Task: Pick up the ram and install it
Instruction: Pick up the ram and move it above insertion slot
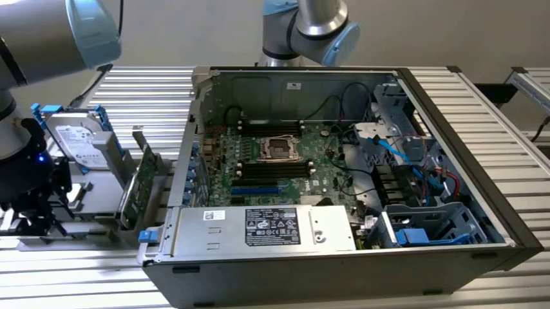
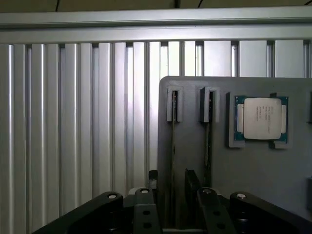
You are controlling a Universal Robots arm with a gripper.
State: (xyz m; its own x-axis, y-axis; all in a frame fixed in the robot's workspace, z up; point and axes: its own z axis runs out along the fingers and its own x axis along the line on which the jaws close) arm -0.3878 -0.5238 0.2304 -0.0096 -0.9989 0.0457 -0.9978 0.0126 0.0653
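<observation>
Your gripper (image 2: 174, 212) sits over the ram (image 2: 173, 146) standing in the gray tray (image 2: 253, 170); its jaws are part open, holding nothing.

Ribbed table (image 2: 73, 122) lies free beside the holder (image 2: 263, 175); ram (image 2: 173, 146) and second stick (image 2: 208, 141) stand close.

Exterior view: elevated, oblique downward, mid-range, centred on open computer case (image 1: 344, 277) on slatted table (image 1: 146, 96). Wrist view: close, facing downward past gripper (image 2: 178, 214) onto grey holder tray (image 2: 253, 170). Shared: tray, table slats.
</observation>
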